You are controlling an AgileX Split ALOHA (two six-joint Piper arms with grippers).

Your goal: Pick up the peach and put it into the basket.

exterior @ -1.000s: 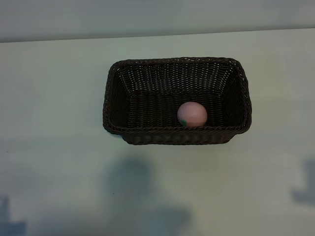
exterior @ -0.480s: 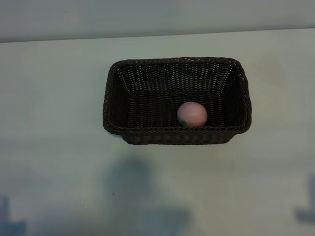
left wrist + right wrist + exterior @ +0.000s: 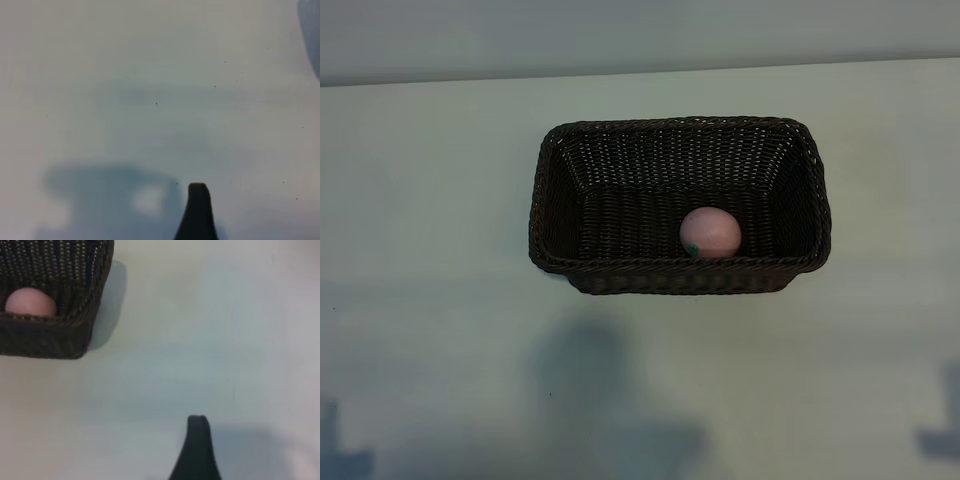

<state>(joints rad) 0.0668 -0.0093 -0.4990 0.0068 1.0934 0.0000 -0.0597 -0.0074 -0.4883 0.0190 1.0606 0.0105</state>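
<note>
From outside, the peach [image 3: 710,232] lies inside the basket [image 3: 552,200], near its front wall. My left gripper [image 3: 198,210] is shut over bare table [image 3: 150,75]. My right gripper [image 3: 197,447], shut and empty, could bump the basket if it swings sideways.

table [image 3: 430,200]: pale, plain top — fills most of the exterior view
wall [image 3: 620,35]: light band along the far edge of the table, meeting it in a straight line
shadows [image 3: 605,400]: soft dark patches on the near part of the table — blurred edges
specks [image 3: 156,104]: few tiny dark dots on the surface
</note>
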